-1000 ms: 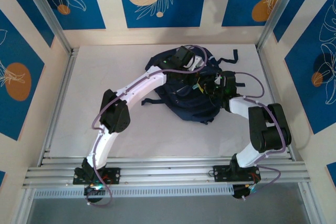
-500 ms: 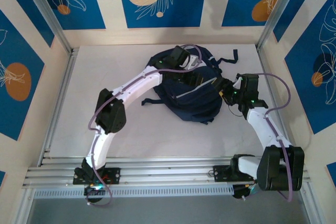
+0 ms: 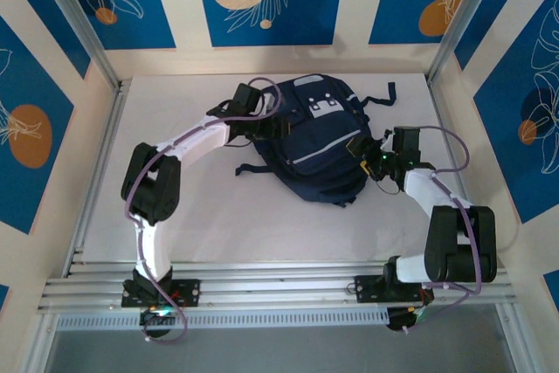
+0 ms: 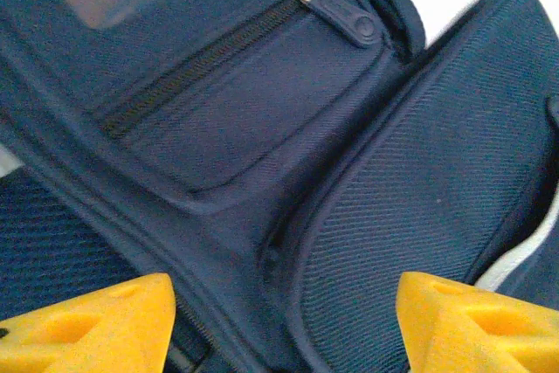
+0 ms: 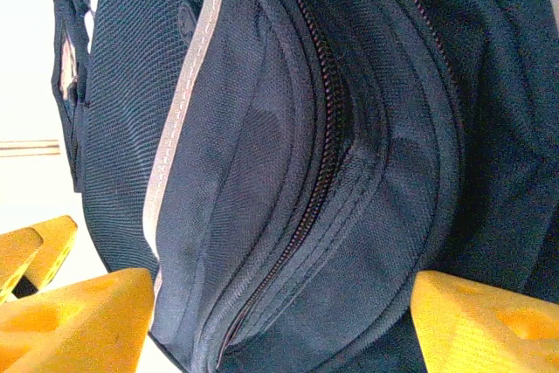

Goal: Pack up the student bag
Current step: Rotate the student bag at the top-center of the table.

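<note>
The student bag, a dark navy backpack with white front patches and a pale stripe, lies at the middle-back of the white table. My left gripper sits at the bag's left side, open, its yellow fingertips wide apart over navy fabric beside a closed pocket zipper. My right gripper is at the bag's right side, also open. Its fingertips straddle the front pocket's closed zipper and the pale stripe without pinching them. Neither gripper holds anything.
Black straps trail from the bag toward the left front and the back right. Aluminium rails run along the near edge, with frame posts at the back corners. White table lies bare in front of the bag.
Both grippers have opened. The left arm drew back leftward off the bag's top, and the right arm pulled back to the right, uncovering the bag's front patches.
</note>
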You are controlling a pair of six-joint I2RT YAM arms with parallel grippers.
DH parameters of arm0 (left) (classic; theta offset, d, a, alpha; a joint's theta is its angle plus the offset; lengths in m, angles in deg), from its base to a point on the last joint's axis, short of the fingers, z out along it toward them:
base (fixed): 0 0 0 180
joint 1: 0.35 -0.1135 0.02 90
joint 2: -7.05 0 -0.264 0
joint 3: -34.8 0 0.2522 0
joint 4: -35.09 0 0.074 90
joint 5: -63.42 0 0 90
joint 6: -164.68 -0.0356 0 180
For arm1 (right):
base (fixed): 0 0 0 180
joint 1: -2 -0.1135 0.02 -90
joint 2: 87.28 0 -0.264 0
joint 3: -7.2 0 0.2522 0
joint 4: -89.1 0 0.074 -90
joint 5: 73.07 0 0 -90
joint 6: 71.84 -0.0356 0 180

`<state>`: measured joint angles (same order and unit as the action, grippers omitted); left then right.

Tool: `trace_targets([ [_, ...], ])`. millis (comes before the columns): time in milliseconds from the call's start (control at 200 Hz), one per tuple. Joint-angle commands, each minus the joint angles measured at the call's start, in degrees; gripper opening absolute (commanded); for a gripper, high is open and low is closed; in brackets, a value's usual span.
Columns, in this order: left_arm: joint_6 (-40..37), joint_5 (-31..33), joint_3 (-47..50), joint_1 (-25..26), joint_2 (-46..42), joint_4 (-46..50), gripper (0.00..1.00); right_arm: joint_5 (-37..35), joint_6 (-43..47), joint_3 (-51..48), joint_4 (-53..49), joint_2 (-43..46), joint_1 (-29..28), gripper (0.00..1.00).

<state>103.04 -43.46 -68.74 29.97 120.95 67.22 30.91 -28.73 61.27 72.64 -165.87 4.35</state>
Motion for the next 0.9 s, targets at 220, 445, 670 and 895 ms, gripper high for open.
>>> trace_targets([
  [220,-0.23,-10.97,0.3,3.04,5.15,-6.56,0.45,1.09,2.16,0.36,5.74,-4.62,-1.34,0.7],
  [445,-2.99,-6.11,0.04,3.16,7.25,-1.29,0.56,1.6,3.18,3.62,5.75,-7.84,-1.65,0.67],
  [670,-4.07,-6.24,-1.8,3.16,9.13,-0.59,0.52,1.86,3.81,4.47,5.41,-8.67,-1.82,0.66],
  [895,-0.65,-11.97,2.34,3.34,6.72,-5.24,0.0,2.35,6.26,10.17,6.11,-13.76,-3.09,0.55],
])
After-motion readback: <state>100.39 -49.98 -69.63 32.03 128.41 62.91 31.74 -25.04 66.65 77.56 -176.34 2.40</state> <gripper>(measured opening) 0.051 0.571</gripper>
